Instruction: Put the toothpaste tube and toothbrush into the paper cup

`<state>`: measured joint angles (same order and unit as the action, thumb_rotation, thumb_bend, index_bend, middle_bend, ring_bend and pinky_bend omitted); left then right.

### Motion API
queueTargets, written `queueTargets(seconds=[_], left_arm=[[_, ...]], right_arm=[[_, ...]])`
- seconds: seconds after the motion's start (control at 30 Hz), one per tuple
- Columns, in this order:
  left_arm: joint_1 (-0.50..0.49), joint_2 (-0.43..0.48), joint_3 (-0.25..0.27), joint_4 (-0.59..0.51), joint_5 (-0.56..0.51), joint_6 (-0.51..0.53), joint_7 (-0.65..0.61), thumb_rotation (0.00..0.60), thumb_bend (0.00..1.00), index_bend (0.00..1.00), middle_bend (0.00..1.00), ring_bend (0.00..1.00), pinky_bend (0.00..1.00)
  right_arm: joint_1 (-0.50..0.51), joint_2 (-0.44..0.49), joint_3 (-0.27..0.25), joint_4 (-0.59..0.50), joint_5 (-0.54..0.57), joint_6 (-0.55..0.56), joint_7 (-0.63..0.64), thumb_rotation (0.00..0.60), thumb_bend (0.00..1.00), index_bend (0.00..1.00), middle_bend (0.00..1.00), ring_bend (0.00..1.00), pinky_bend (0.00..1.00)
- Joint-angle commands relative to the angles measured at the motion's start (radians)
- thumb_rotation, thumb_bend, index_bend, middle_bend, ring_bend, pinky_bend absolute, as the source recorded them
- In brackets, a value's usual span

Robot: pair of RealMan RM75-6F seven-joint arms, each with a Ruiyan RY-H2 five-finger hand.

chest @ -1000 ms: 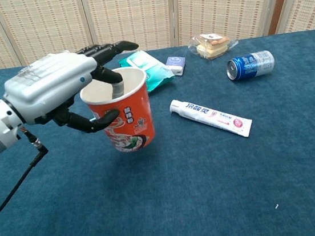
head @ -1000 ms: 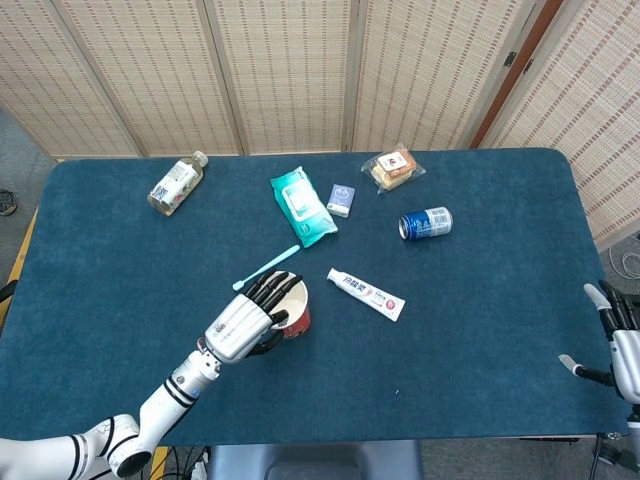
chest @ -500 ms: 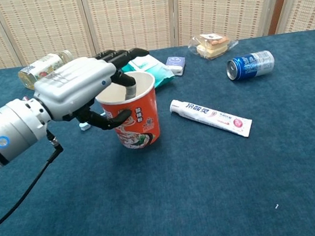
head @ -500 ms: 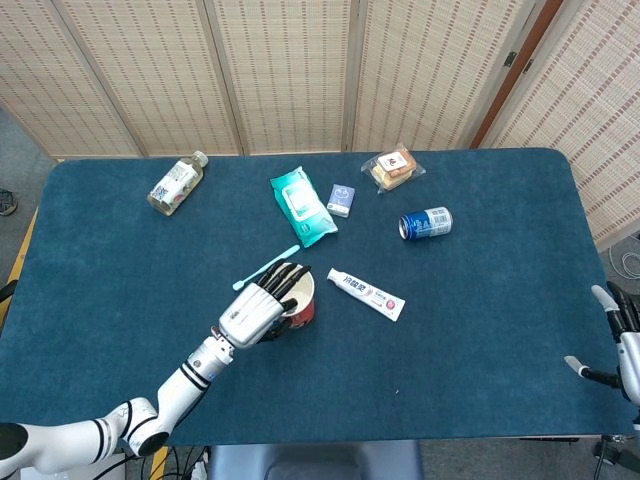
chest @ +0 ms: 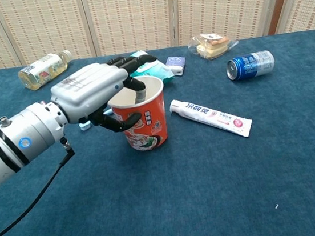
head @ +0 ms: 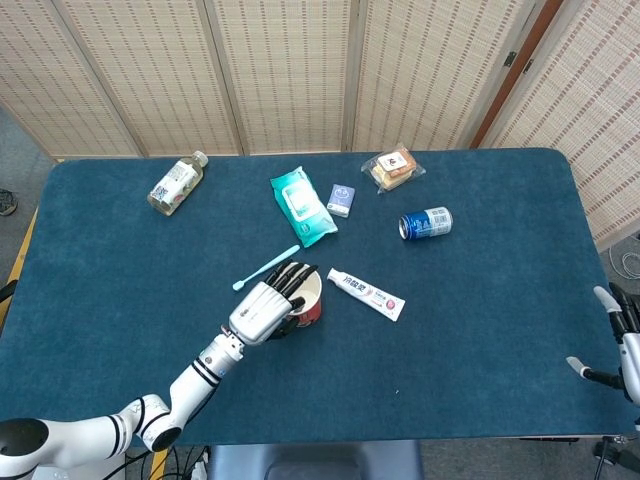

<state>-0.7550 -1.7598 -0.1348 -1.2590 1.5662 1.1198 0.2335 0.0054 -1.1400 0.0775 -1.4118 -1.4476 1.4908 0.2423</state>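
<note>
My left hand (head: 262, 310) grips the red paper cup (head: 310, 299) by its rim, fingers hooked inside and thumb around the outside. In the chest view the left hand (chest: 88, 92) holds the paper cup (chest: 146, 122) low over the blue table, slightly tilted. A white toothpaste tube (head: 366, 294) lies flat just right of the cup, and shows again as the toothpaste tube (chest: 210, 117). The light blue toothbrush (head: 266, 267) lies just behind the hand and cup. My right hand (head: 615, 345) hangs at the table's right edge, fingers apart, holding nothing.
Along the back lie a drink bottle (head: 177, 183), a teal wipes pack (head: 302, 205), a small blue box (head: 341, 199), a wrapped sandwich (head: 394, 167) and a blue can (head: 426, 222) on its side. The blue table (head: 480, 330) stretches out to the right.
My left hand has carried the cup to the right, closer to the toothpaste tube. The right hand has barely moved.
</note>
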Motion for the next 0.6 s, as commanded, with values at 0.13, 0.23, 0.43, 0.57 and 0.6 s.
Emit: queueTargets(seconds=[0.13,0.23,0.43,0.57,0.6], left_arm=[[0.009,0.010,0.017,-0.041,-0.020,-0.016,0.046,0.600,0.66,0.76,0.00,0.00,0.00],[0.013,0.020,0.023,-0.069,-0.039,-0.033,0.076,0.600,0.66,0.60,0.00,0.00,0.00],[0.020,0.043,0.025,-0.135,-0.084,-0.059,0.128,0.600,0.66,0.23,0.00,0.00,0.00],[0.029,0.055,0.025,-0.168,-0.104,-0.056,0.153,0.600,0.66,0.10,0.00,0.00,0.00],[0.031,0.058,0.026,-0.176,-0.107,-0.054,0.157,0.600,0.66,0.07,0.00,0.00,0.00]], right_arm=[[0.000,-0.001,0.000,0.000,-0.002,0.001,0.000,0.600,0.00,0.12,0.04,0.06,0.43],[-0.001,-0.002,0.001,0.001,-0.002,0.001,0.000,0.600,0.00,0.12,0.04,0.06,0.43],[-0.001,-0.004,0.001,0.002,-0.002,0.000,0.001,0.600,0.00,0.12,0.04,0.06,0.43],[-0.002,-0.003,0.001,0.002,-0.003,0.002,0.000,0.600,0.00,0.12,0.04,0.06,0.43],[-0.002,-0.003,0.002,0.001,-0.003,0.003,0.000,0.600,0.00,0.12,0.04,0.06,0.43]])
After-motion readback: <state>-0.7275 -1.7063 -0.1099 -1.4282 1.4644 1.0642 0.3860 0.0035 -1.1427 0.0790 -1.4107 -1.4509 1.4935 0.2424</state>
